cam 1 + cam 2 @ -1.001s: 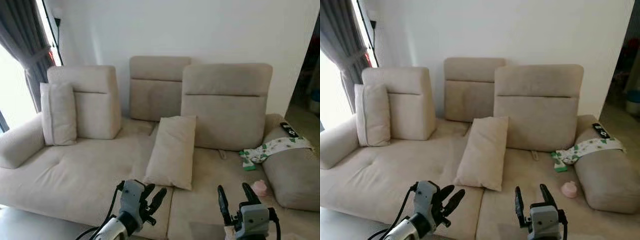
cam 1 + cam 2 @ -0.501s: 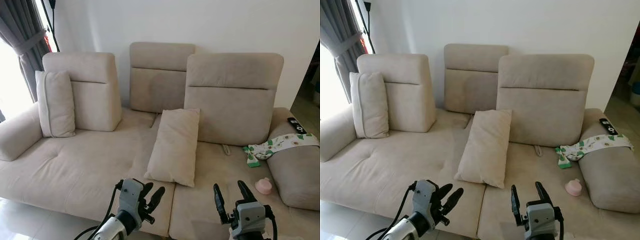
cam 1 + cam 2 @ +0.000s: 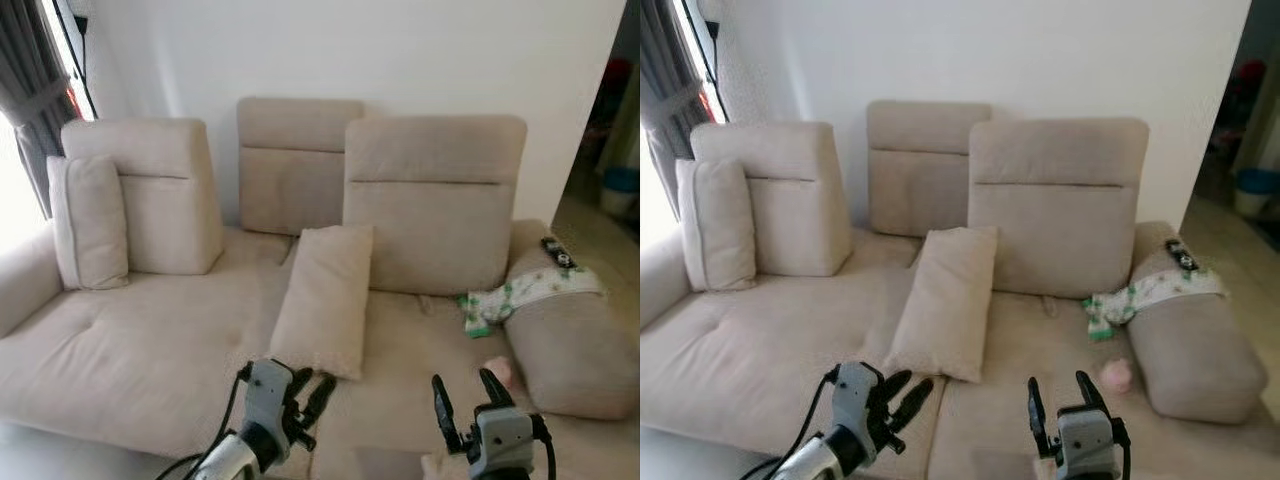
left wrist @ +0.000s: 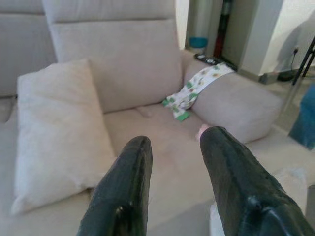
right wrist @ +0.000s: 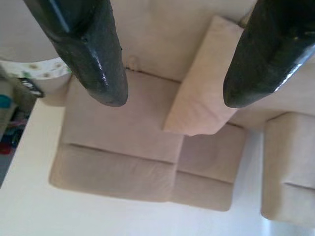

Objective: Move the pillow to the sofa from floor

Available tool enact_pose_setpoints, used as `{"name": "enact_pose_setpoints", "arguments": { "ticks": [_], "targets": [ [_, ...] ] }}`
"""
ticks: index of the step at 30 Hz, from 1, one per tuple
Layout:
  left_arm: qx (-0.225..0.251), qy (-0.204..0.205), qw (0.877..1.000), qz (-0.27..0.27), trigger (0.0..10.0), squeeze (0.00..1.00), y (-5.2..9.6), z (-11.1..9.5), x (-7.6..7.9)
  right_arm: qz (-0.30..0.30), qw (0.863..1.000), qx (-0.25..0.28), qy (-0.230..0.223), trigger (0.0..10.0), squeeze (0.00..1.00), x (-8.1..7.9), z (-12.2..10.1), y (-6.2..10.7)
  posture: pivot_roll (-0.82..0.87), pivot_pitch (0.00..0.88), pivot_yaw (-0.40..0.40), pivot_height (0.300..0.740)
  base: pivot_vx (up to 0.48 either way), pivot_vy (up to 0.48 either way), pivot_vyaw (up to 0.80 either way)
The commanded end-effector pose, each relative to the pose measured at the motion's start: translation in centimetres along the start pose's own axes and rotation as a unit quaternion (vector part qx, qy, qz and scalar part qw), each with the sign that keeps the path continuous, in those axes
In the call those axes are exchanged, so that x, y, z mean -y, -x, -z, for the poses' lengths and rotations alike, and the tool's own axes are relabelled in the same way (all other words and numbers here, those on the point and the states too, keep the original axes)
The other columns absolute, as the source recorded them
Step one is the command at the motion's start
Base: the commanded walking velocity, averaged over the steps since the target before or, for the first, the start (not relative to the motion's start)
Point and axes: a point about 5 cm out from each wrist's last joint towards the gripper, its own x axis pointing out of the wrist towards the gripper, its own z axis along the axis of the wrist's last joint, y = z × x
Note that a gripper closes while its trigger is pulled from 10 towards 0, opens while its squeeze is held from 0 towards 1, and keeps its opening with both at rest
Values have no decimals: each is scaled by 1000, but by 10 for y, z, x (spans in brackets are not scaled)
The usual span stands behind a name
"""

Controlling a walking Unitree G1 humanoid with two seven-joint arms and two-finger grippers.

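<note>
1. Across the middle of the beige sofa [image 3: 150, 350] lies the pillow [image 3: 325, 298]; it rests on the seat, its upper end leaning toward the gap between the centre back cushion [image 3: 296, 165] and the right back cushion [image 3: 432, 205]; nothing grips it.
2. Low in the head views, the left gripper [image 3: 312, 392] is held up before the seat edge, just below the pillow's lower corner and apart from it; its two black fingers [image 4: 125, 191] are spread with nothing between them.
3. To its right, the right gripper [image 3: 466, 396] is also raised over the seat; its fingers [image 5: 83, 49] stand parted and empty.
4. Against the left back cushion [image 3: 150, 195] a second pillow [image 3: 86, 224] stands upright, near the armrest.
5. On the right armrest [image 3: 570, 335] a patterned cloth [image 3: 520, 292] is draped, with a dark remote [image 3: 558, 252] behind it; a small pink object [image 3: 1115, 375] sits on the seat just beside that armrest.
6. At the far left hangs a grey curtain [image 3: 25, 90].
</note>
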Motion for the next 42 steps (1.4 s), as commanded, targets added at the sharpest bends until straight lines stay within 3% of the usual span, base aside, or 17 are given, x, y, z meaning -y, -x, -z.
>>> {"name": "enact_pose_setpoints", "arguments": {
  "ticks": [1,16,28,32,34,39,42],
  "targets": [
    [-8,-8,1000,-9,10000,0,3,2,-6,-3,1000,-2,-4,10000,0,-3,2,0,-11,0,47,740,0,-480,0],
    [-6,-12,1000,-9,10000,0,2,1,-7,-6,1000,-2,-7,10000,0,-6,3,-1,-6,0,50,740,0,-437,0],
    [-7,-12,1000,-9,10000,0,2,1,-7,-19,1000,-10,-14,10000,0,-10,5,-2,-3,0,52,740,0,0,0],
    [-38,-44,998,5,10000,0,-1,6,-5,-117,988,-102,-20,10000,0,-26,33,1,-5,0,54,740,0,0,0],
    [-48,-57,997,7,10000,0,-3,8,-6,-131,984,-118,-20,10000,0,-26,39,1,-4,0,54,740,0,0,0],
    [-43,-54,998,-14,10000,0,-7,7,-12,-124,987,-98,1,10000,0,-15,35,-8,-4,0,55,740,0,0,0],
    [0,-7,998,-63,10000,0,-8,0,-20,-117,992,-50,16,10000,0,-12,23,-12,-4,0,55,740,0,0,0]
  ]
}}
